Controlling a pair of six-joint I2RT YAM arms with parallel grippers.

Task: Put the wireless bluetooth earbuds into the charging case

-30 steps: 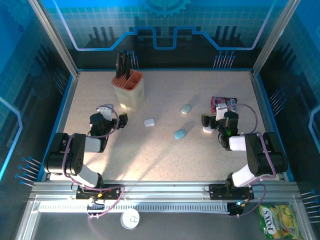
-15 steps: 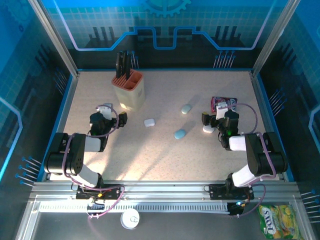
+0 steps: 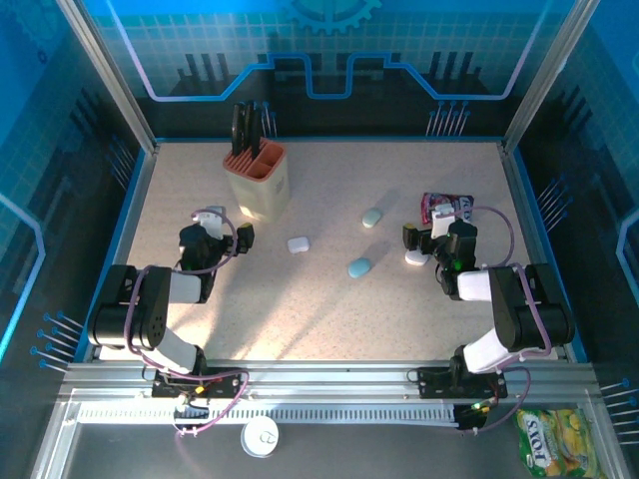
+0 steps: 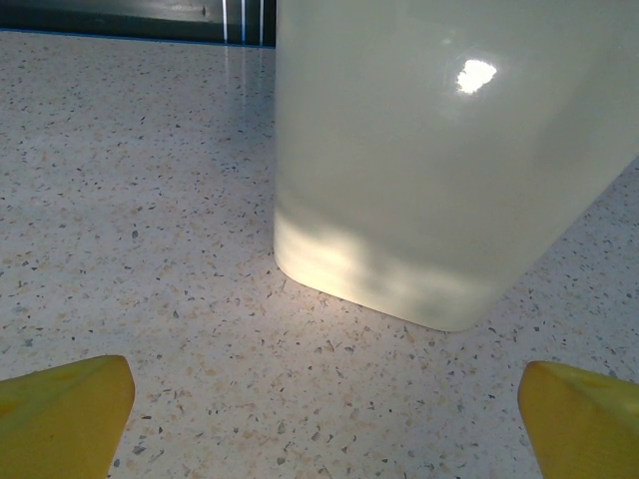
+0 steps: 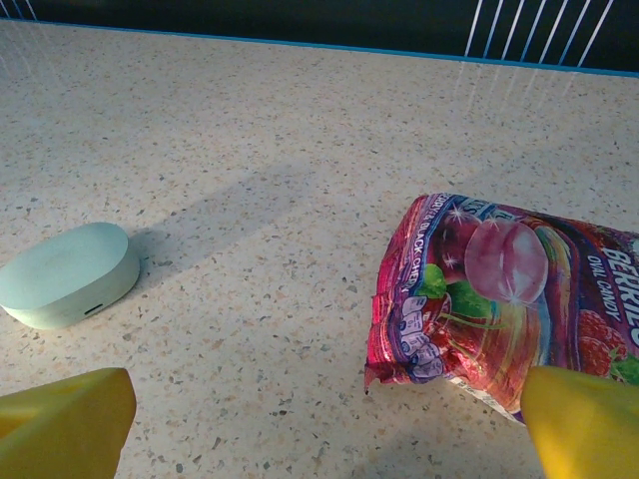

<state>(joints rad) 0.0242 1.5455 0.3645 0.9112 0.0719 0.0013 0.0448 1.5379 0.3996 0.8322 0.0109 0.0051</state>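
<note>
Three closed pebble-shaped charging cases lie mid-table: a white one (image 3: 299,243), a mint one (image 3: 371,217) and a blue one (image 3: 359,266). The earbuds are out of view. My left gripper (image 3: 217,230) hovers at the left and is open, its yellow fingertips (image 4: 60,414) wide apart over bare table (image 4: 150,200). My right gripper (image 3: 437,230) is at the right, also open and empty (image 5: 319,439). In the right wrist view the mint case (image 5: 68,274) lies ahead to the left. A small white oval (image 3: 415,257) sits beside the right gripper.
A cream knife holder (image 3: 258,182) with black handles stands right ahead of the left gripper; its base (image 4: 439,170) is close. A red candy bag (image 3: 446,207) (image 5: 499,289) lies just ahead-right of the right gripper. Blue walls (image 3: 329,145) ring the table.
</note>
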